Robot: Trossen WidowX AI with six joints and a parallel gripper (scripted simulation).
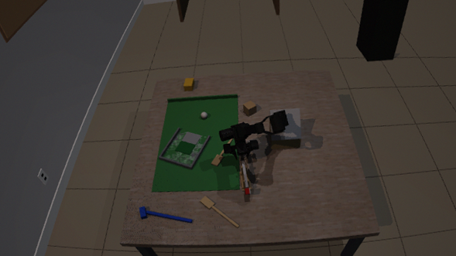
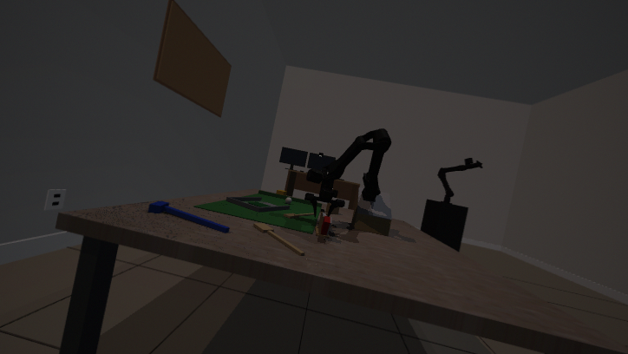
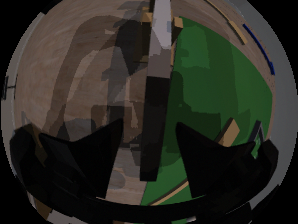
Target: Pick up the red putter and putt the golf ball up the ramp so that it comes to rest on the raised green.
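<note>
The red putter lies in a small wooden rack, its red head toward the table's front edge and its black grip pointing back under the arm. My gripper is partly open, one finger on each side of the black grip, with gaps showing on both sides in the wrist view. The white golf ball rests on the green mat. The grey-walled ramp piece with the raised green stands on the mat's left part.
A wooden mallet-shaped club lies on the mat, left of the gripper. Another wooden club and a blue club lie near the front. A wooden cube and a yellow cube sit farther back.
</note>
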